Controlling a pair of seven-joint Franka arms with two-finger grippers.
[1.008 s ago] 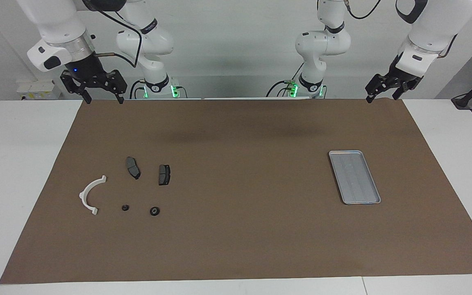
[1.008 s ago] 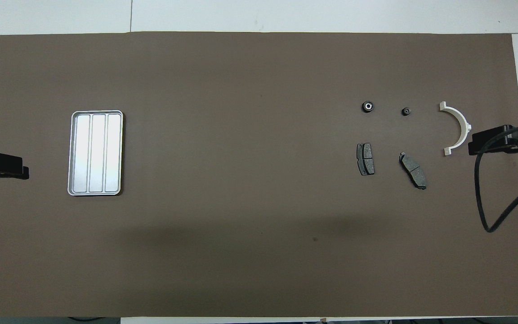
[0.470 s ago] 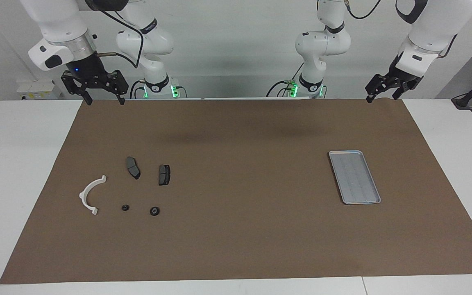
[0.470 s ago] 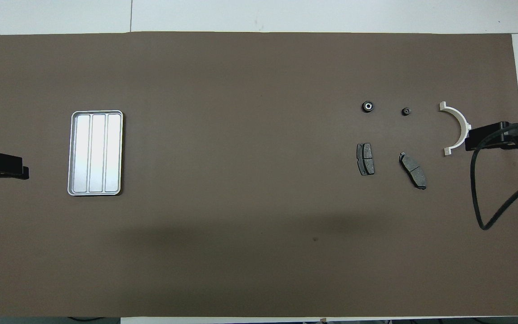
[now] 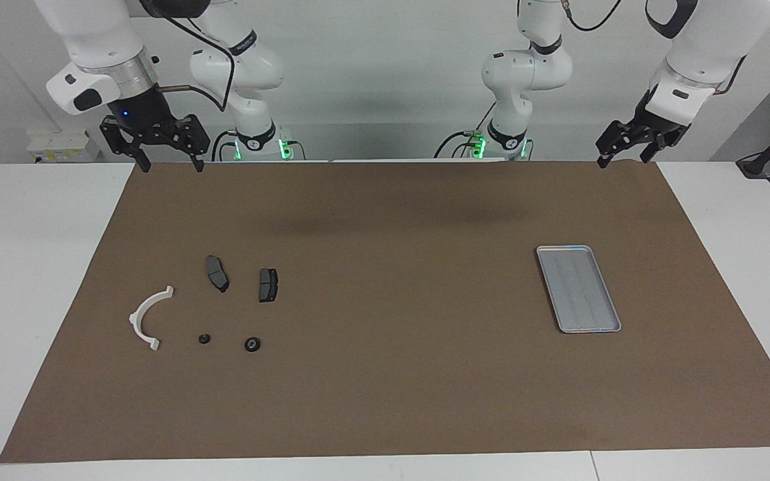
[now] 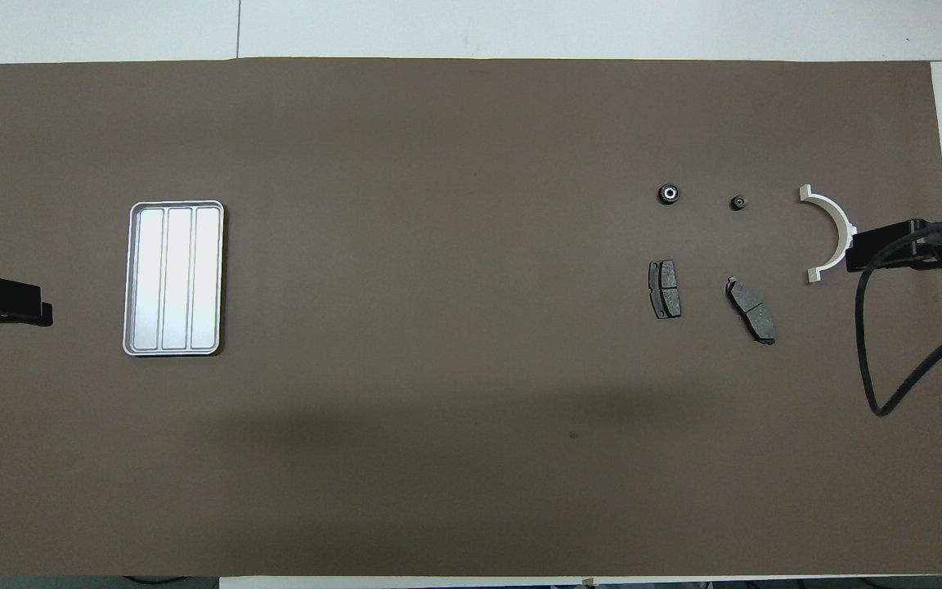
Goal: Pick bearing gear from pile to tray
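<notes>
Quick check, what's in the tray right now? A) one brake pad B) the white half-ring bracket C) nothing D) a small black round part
C: the tray shows only its bare ribbed floor, while both brake pads, the white half-ring bracket and the two small black round parts all lie on the brown mat toward the right arm's end of the table.
</notes>
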